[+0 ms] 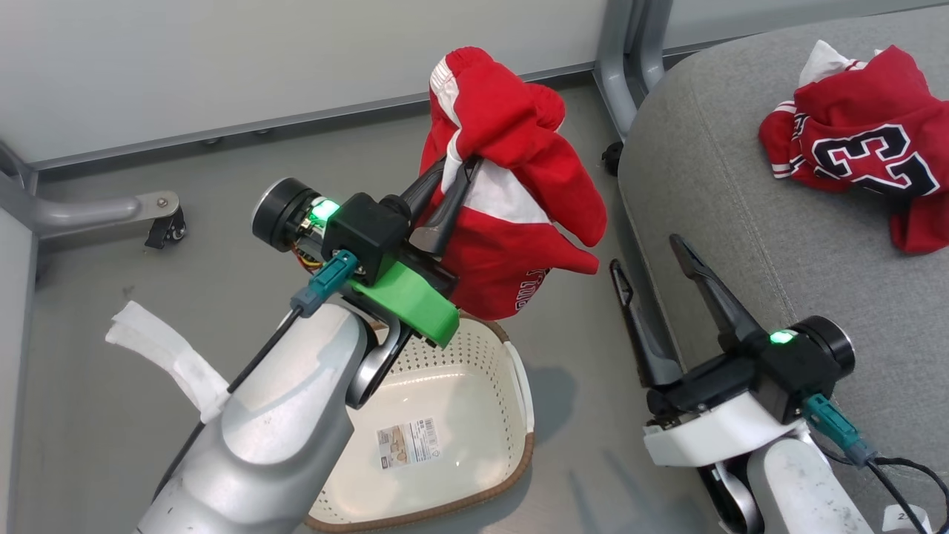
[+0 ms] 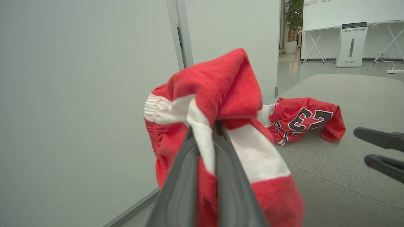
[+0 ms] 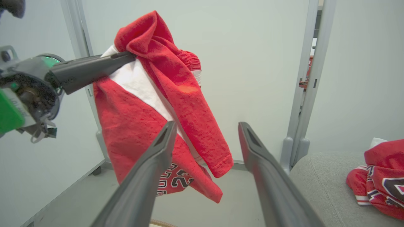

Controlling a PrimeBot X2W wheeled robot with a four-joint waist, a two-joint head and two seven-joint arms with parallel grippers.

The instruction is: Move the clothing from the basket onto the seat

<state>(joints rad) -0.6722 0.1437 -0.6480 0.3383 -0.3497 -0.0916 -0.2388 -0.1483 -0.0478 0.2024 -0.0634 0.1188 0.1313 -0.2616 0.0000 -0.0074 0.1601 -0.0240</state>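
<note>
Left hand (image 1: 458, 169) clutching garment (image 1: 519, 126), strip (image 1: 167, 356) — perhaps cloth

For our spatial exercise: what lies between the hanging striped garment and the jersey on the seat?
In the head view: a narrow strip of floor, then bare seat cushion up to the jersey.
</note>
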